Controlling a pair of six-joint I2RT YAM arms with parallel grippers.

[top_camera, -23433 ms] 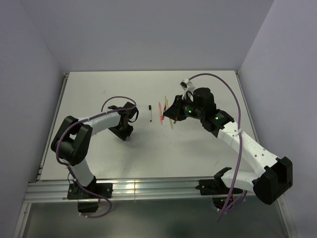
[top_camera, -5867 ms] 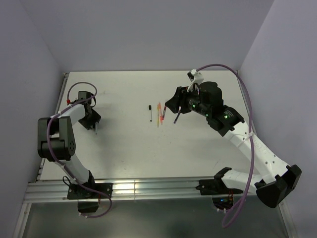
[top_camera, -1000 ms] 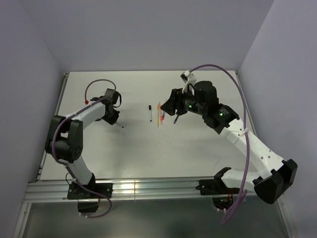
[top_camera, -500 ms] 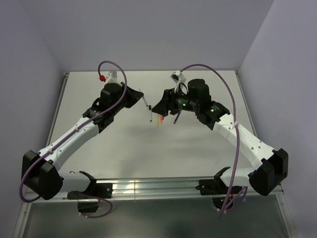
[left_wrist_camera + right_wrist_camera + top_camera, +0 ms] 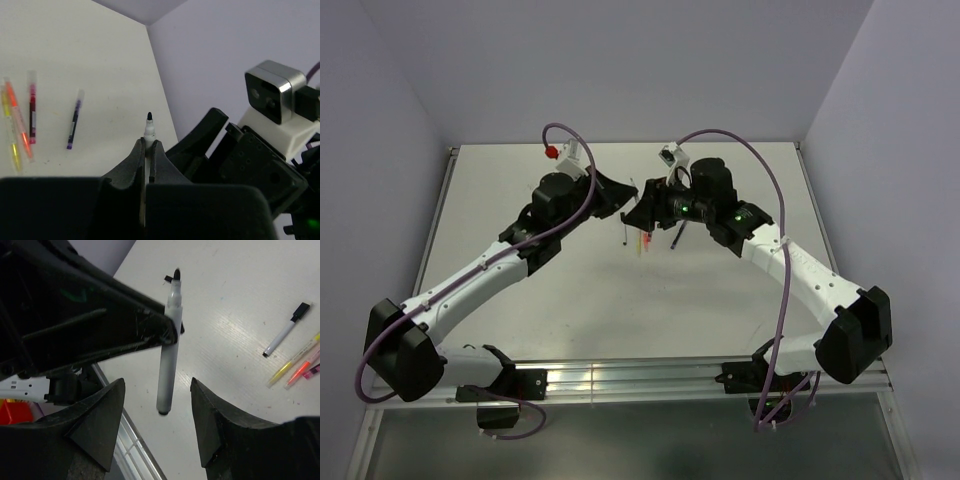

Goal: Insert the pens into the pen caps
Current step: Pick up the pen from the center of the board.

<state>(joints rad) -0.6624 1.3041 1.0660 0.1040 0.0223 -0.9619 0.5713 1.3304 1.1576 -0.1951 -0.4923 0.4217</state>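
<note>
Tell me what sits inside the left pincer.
A white pen with a black tip, clamped in the shut left pincer. Tip and lower barrel stick out. The stretch of barrel between the fingers is covered.

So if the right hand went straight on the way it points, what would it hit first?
Most likely the white pen gripped by the left hand: it sits in line with the gap between the right hand's open fingers. Depth is hard to judge, but nothing nearer shows.

pen [image 5: 168, 340] in left gripper [image 5: 148, 146] | facing right gripper [image 5: 156, 385] | above table [image 5: 720, 290] (other pens [image 5: 32, 115] lie side by side)
</note>
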